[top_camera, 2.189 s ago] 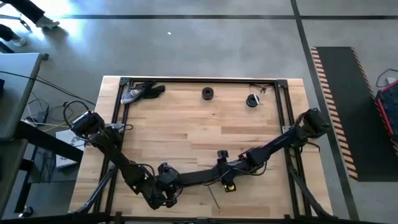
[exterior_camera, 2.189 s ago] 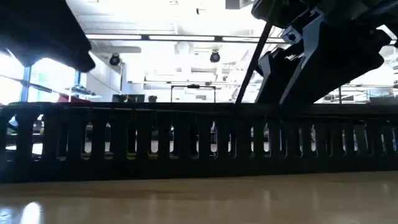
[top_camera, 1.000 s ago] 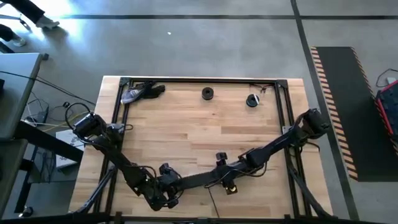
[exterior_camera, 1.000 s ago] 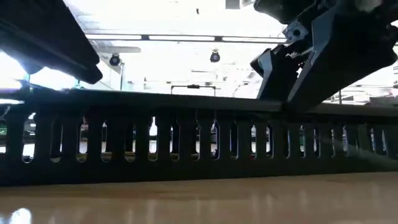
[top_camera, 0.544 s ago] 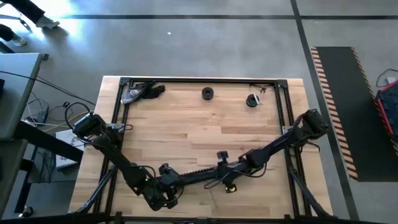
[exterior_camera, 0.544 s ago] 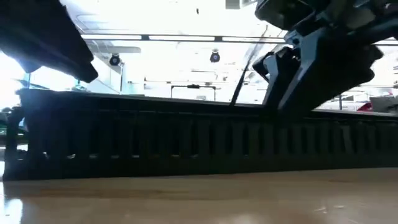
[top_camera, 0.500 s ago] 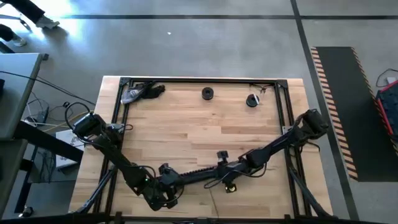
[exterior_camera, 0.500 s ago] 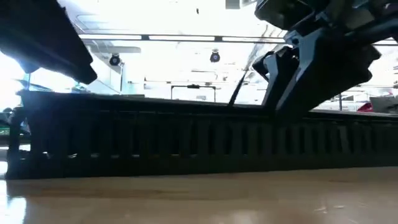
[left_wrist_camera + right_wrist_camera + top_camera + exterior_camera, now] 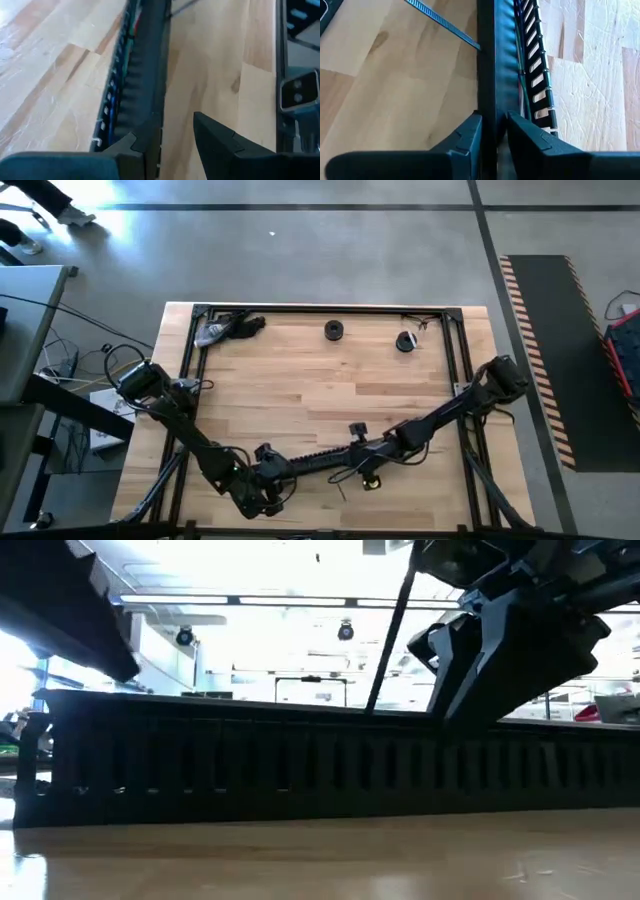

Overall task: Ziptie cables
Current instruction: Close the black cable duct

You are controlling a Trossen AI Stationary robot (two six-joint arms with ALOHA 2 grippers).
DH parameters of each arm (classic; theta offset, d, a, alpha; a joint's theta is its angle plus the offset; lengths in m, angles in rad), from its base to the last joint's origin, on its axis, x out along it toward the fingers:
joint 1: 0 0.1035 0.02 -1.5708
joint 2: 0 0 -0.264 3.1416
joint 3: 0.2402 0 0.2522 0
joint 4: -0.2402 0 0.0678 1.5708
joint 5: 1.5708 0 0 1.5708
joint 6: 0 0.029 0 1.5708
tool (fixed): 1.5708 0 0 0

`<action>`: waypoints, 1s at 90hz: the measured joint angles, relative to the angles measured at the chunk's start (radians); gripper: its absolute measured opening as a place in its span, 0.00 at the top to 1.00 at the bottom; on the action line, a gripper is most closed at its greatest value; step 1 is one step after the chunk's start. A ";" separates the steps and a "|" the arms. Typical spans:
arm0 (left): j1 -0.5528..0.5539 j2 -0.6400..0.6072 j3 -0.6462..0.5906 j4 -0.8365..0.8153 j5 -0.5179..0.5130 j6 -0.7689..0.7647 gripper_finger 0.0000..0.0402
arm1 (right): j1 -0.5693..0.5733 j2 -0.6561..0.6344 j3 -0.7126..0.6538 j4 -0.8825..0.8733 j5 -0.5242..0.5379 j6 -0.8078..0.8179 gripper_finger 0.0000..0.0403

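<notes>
High view: a long black slotted plastic channel (image 9: 320,460) lies across the lower centre of the wooden tabletop (image 9: 300,380), held between both arms.

Right wrist view: right gripper (image 9: 494,131) fingers pinch the channel wall; thin green and red cables (image 9: 521,75) lie inside; a ribbed zip tie (image 9: 442,22) lies beside it.

Left wrist view: left gripper (image 9: 175,137) fingers are spread, one against the channel's end.

I'm looking at a black slotted channel (image 9: 495,60) on the pale, streaky-grained wood table (image 9: 300,380); green and red cables (image 9: 521,75) inside, ribbed grey ziptie (image 9: 442,22) alongside, my fingers (image 9: 465,137) showing dark.
</notes>
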 joint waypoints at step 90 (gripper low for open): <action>-0.068 0.000 0.092 -0.385 -0.092 0.035 0.67 | 0.024 -0.052 0.000 -0.018 0.245 -0.057 0.96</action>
